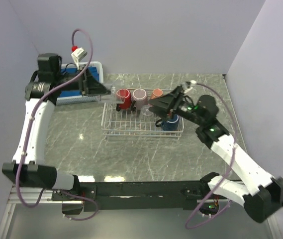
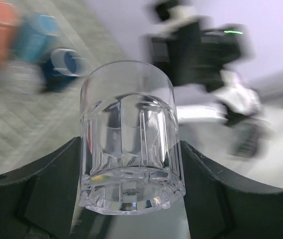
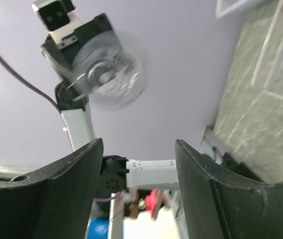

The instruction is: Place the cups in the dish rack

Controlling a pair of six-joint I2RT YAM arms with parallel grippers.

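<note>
Left gripper point(image 2: 131, 172) clamps a clear glass point(image 2: 128, 132) in the air at the left end of the white wire dish rack point(image 1: 131, 133) on the counter point(image 1: 81, 152). Right gripper point(image 3: 137, 157) hangs wide open, empty. Risk: the slick glass could slip, or catch the rack's wire side.

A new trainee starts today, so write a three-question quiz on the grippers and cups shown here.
1. True or false: the left gripper holds a clear glass.
2. The right gripper is: A open and empty; B shut on a plate; C shut on a fork.
3. Which cup stands between the red cup and the salmon cup?
Key: 1 true; 2 A; 3 the mauve cup.
</note>
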